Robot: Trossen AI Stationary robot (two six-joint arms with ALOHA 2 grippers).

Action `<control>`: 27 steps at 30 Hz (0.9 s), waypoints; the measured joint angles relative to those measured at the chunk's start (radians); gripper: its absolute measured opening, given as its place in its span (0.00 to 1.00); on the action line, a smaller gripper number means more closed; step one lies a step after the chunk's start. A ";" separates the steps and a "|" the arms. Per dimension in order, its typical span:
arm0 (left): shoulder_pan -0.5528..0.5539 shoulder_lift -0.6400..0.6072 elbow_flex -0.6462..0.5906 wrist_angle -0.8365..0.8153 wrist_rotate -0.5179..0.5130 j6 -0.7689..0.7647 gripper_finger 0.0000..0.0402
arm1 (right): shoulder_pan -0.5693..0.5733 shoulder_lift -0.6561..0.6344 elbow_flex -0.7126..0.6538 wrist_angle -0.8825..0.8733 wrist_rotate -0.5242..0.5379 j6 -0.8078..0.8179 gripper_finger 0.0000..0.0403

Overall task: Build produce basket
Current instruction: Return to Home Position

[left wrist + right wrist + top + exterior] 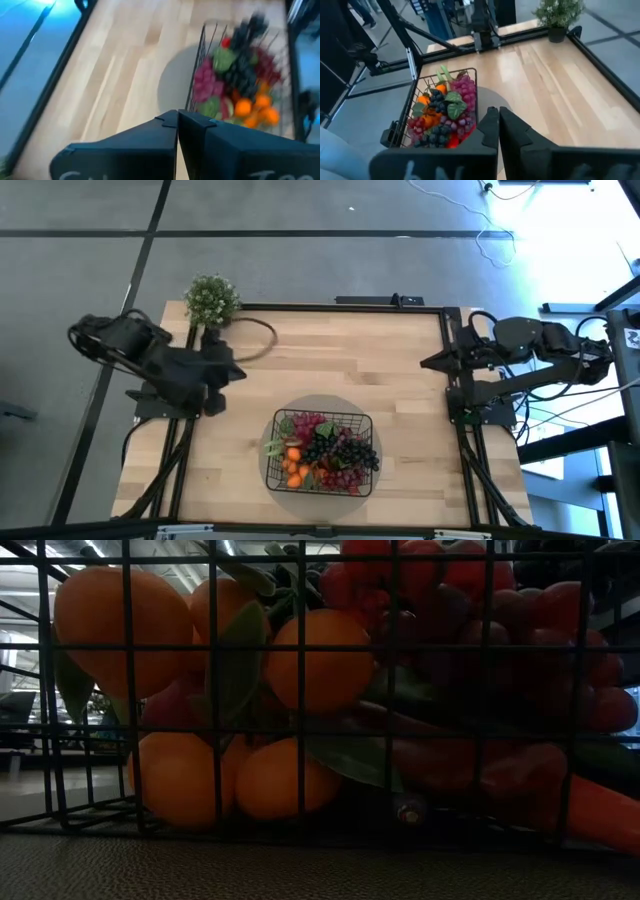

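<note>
Basket point(325, 413): black wire-mesh, rectangular, full of toy produce point(320, 450), sat front-centre on wooden desk point(400, 360).
Left gripper point(177, 120): clenched, empty, left of basket, apart.
Right gripper point(496, 117): clenched, empty, at desk's right edge.
Homing: 2 arms needed retraction clear of basket.

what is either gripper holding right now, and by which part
Nothing. The left gripper and right gripper are both shut and empty; the produce lies in the basket.

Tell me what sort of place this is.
Probably a robotics lab or test workshop: the left arm and right arm stand at the sides of a framed wooden table, loose cables lie on the grey floor, and a basket holds toy produce.
</note>
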 joint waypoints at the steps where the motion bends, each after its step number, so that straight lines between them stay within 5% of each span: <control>1: 0.000 -0.048 -0.057 0.056 -0.007 -0.006 0.00 | 0.000 -0.012 -0.014 0.013 0.000 -0.002 0.00; 13: 0.001 -0.526 -0.581 0.435 -0.065 -0.013 0.00 | 0.000 -0.216 -0.165 0.160 -0.005 -0.053 0.00; 27: 0.001 -0.889 -0.884 0.721 -0.066 0.125 0.00 | 0.000 -0.522 -0.498 0.374 -0.026 -0.024 0.00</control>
